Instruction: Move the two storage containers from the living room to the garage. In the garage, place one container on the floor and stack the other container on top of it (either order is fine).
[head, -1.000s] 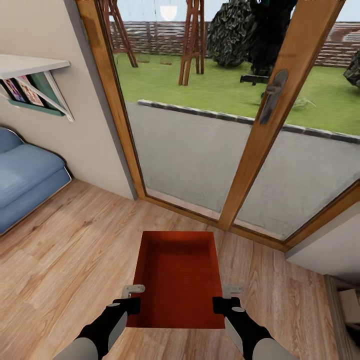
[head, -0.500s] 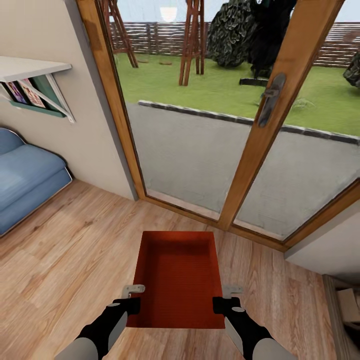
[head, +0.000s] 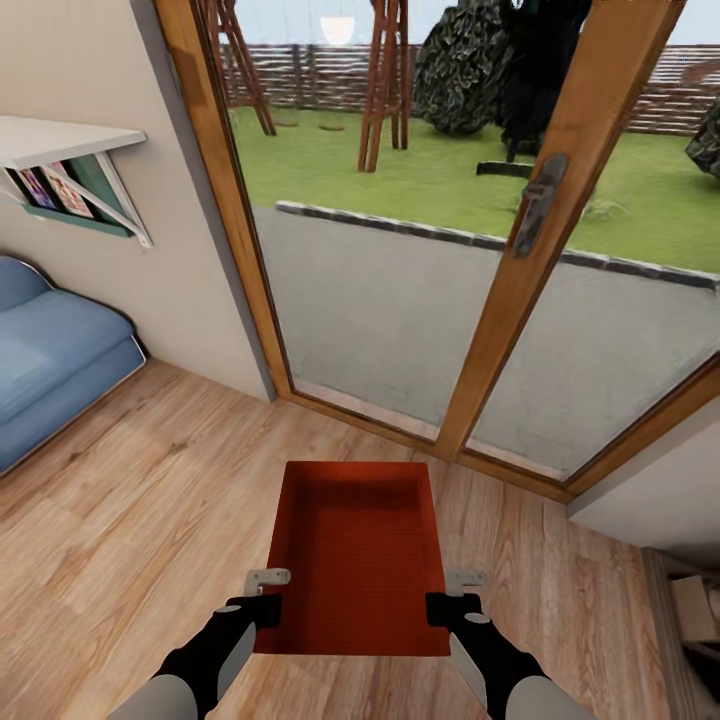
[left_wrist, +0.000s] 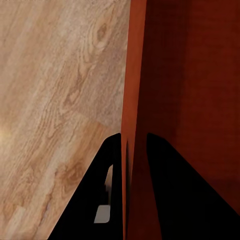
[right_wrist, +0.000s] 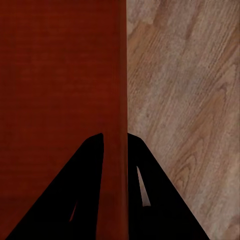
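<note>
1. Almost nothing has changed over the last second: the head view has crept very slightly, with the door handle (head: 538, 203) and wall shelf (head: 62, 137) sitting a touch differently in the picture, so the camera has eased a little and the things themselves have not shifted
2. The storage container (head: 352, 558) hangs in the same spot between the two claws, its open top up and its ribbed bottom level, held above the wood plank floor (head: 140, 470)
3. The left claw (head: 262, 596) is clamped on the container's left wall; in the left wrist view one dark finger (left_wrist: 170, 195) lies inside the bin and the other outside, with the orange-red wall pinched between them
4. The right claw (head: 452, 596) is clamped on the opposite wall in the same manner, one finger (right_wrist: 80, 200) on each side of it
5. Ahead of both claws stand the wood-framed glass doors (head: 520, 290) with lawn beyond; off past the left claw is the blue sofa (head: 50, 360)
6. Judged from this, the carry is secure but barely under way: the robot is in the living room, the garage is yet to be reached, and only one bin is in hand, so both the setting down and the stacking remain
</note>
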